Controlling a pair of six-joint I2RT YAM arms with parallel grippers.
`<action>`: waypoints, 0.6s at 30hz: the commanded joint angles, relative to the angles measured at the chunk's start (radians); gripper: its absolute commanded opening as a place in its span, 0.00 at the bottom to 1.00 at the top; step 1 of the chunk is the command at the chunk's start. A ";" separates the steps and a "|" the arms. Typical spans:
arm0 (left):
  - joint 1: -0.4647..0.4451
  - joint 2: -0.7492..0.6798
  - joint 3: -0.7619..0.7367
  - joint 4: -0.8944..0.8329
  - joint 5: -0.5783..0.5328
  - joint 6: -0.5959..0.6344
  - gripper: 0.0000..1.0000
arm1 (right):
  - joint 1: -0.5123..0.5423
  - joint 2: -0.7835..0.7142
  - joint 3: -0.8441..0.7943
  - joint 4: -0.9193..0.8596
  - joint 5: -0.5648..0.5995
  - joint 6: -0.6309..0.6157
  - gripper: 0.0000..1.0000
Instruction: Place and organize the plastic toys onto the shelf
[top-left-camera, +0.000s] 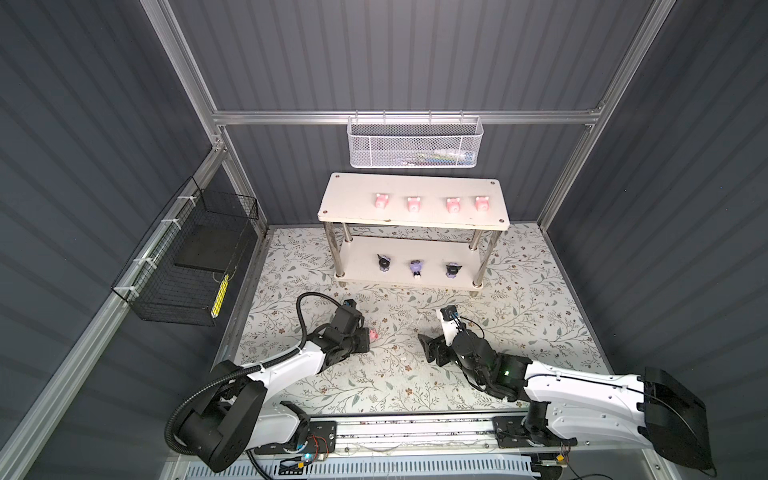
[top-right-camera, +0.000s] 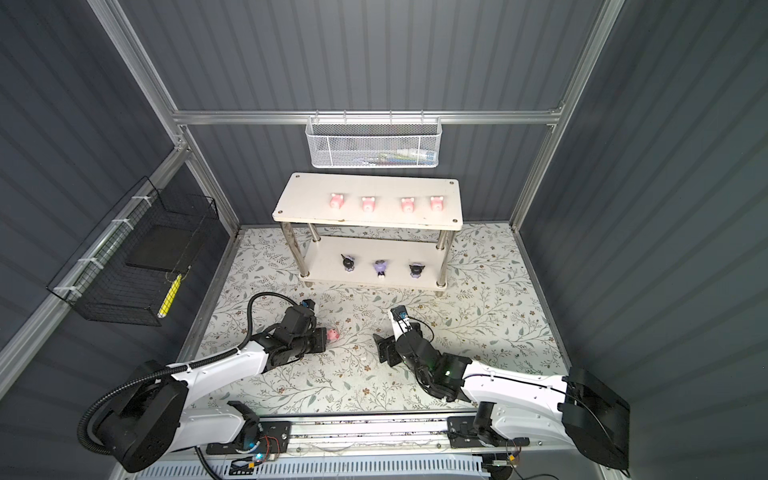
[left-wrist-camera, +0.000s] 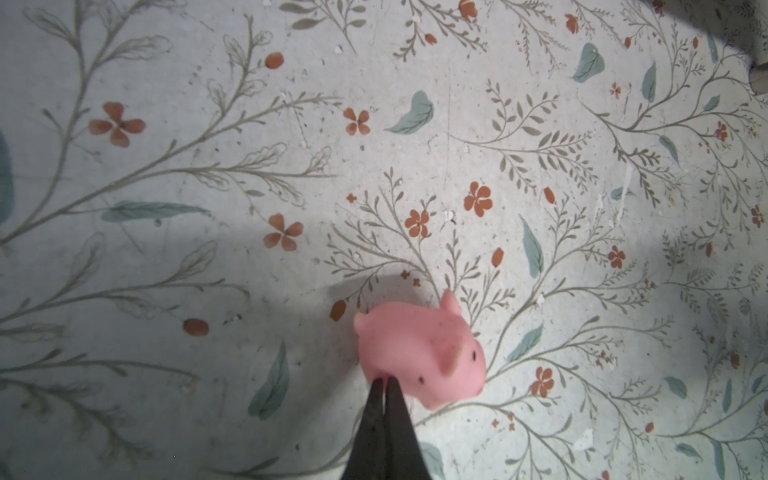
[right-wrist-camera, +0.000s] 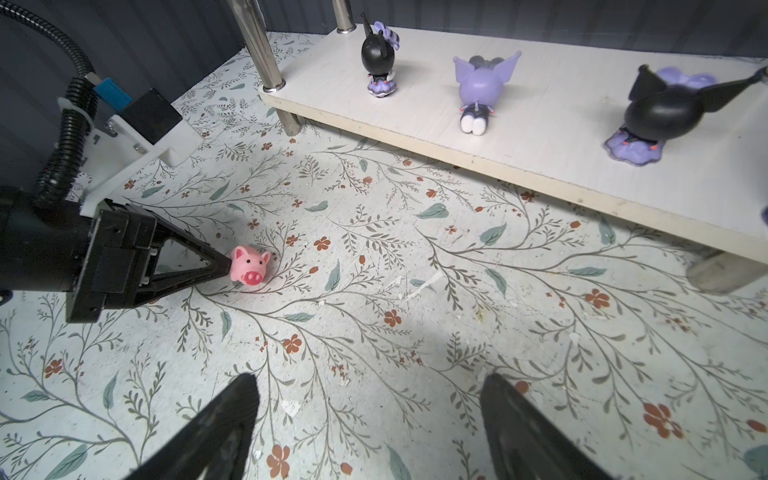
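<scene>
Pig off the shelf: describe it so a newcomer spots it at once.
Start at the white shelf; on the floral mat in front of it, find the left end effector. The pig sits against its closed tip, the only toy off the shelf; four other pigs line the top tier.

White-shelled arms (top-left-camera: 282, 370), black joints, ribbed black conduit (right-wrist-camera: 68, 133), tapered black fingers (right-wrist-camera: 220, 428), perhaps a green light (top-left-camera: 506, 372).
</scene>
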 joint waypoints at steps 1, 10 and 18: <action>0.007 -0.010 -0.033 -0.025 0.005 -0.020 0.00 | -0.003 0.011 0.022 0.013 -0.004 0.011 0.85; 0.007 -0.074 -0.049 -0.044 0.009 -0.024 0.00 | -0.004 0.017 0.016 0.017 -0.006 0.018 0.85; 0.007 -0.134 -0.023 -0.057 0.036 0.008 0.00 | -0.005 0.020 0.017 0.019 -0.012 0.017 0.85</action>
